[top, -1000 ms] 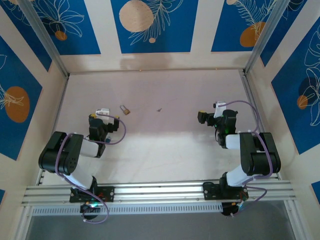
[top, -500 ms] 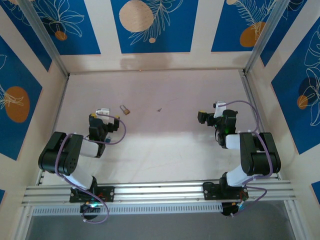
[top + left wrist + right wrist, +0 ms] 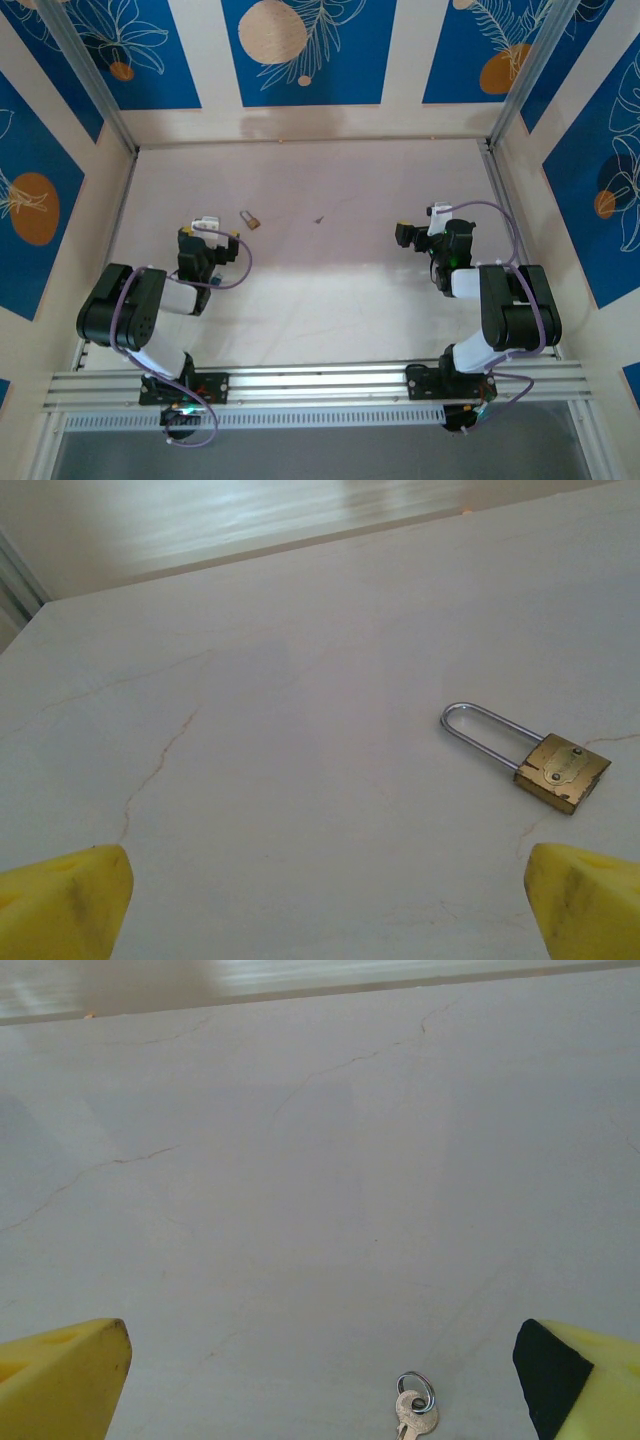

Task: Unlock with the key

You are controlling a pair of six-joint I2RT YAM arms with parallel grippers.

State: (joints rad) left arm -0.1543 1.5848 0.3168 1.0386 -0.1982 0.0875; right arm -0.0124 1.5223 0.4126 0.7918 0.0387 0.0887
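Progress is sitting at the very start: nothing of the unlocking is showing as done. The key (image 3: 415, 1415) is lying flat on the counter (image 3: 330, 290), seen in the right wrist view as a small silvery piece with a ring through its head, partly cut off by the lower edge of that view. It is resting out to the left of the two yellow fingers of the right tool (image 3: 320, 1360), not between them. That tool is standing wide open and gripping nothing. The padlock (image 3: 562, 771) is lying on its side, well apart from the key and on the left arm's side of the counter, ahead and to the right in the left wrist view. Its silver shackle is looking seated in the brass body, so I am judging it locked. The left tool (image 3: 327, 880) is likewise gaping fully and holding nothing, with the padlock lying beyond its fingers rather than between them. What is remaining, by my reading, is everything: picking up the key, steadying the padlock, bringing the blade to the keyhole, inserting it and turning until the shackle is springing free.
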